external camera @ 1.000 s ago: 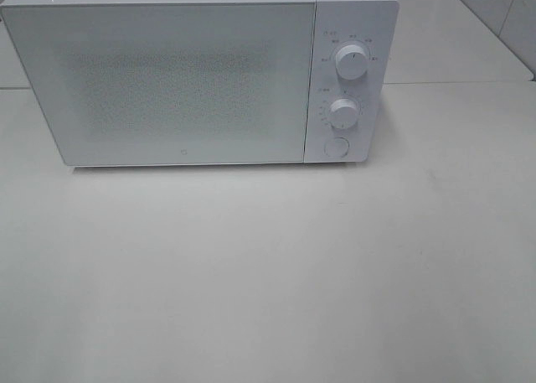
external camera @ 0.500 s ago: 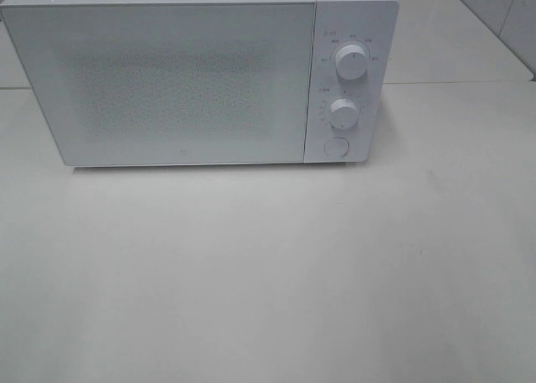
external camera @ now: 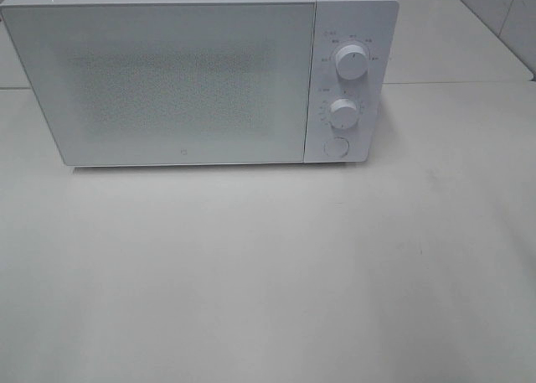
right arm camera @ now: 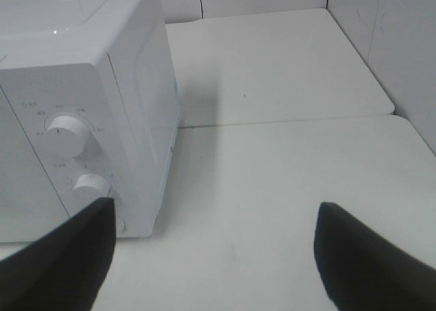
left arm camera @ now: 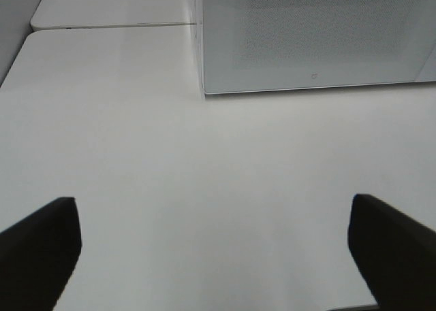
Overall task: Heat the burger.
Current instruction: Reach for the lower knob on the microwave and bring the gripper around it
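Smooth, matte white table (external camera: 268,274) fills the high view, with a thin seam running across it behind the appliance. A pale tiled wall (right arm camera: 409,45) rises at the far right edge. At about 11 o'clock on the table stands a boxy white microwave (external camera: 184,81). Its wide door (external camera: 167,31) is flat and glossy, speckled with a fine dotted mesh, and sits flush with the narrow control panel (external camera: 368,31) at its right. On that panel, near 1 o'clock, two round ribbed-looking knobs are stacked — the upper knob (external camera: 351,62) larger, the lower knob (external camera: 343,113) smaller — above a flat round button (external camera: 335,147).

The left gripper (left arm camera: 212,216) hangs over bare tabletop facing the door's lower corner. Its blunt black fingers (left arm camera: 41,250) are spread wide and hold nothing. The right gripper (right arm camera: 214,219) faces the panel side of the microwave; its dark wedge-shaped fingers (right arm camera: 61,263) are also wide apart and empty.

Where the burger is I cannot tell — the mesh door gives no view inside.
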Tool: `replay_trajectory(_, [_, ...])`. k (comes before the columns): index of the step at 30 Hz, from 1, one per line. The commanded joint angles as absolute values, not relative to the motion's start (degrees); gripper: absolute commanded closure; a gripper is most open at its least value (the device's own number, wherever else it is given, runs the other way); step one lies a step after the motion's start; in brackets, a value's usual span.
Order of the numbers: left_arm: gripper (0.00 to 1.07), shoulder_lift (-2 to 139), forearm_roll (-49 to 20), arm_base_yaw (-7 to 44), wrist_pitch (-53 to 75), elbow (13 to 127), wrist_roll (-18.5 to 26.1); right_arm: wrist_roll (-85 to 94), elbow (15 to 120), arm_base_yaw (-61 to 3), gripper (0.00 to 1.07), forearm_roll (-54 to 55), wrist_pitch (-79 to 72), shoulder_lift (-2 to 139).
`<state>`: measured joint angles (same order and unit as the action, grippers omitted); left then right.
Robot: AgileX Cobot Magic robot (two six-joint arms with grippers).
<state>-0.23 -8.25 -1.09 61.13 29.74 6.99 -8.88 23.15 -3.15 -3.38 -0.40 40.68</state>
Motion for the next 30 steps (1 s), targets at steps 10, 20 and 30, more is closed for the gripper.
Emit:
replay_trajectory(10, [0.07,-1.6,-8.7,-1.2,61.4,29.6,7.1,-3.4,19.7,-3.0,0.31,-3.5,-30.2,55.6])
replay_trajectory(20, [0.07,-1.6,-8.7,-1.2,61.4,29.6,7.1,7.8,17.3,-3.8,0.31,9.3,-40.8,65.4])
replay_trajectory(30, [0.07,-1.6,-8.7,-1.2,61.4,29.6,7.1,22.6,17.3,-22.7,0.31,31.7,-59.6,78.3])
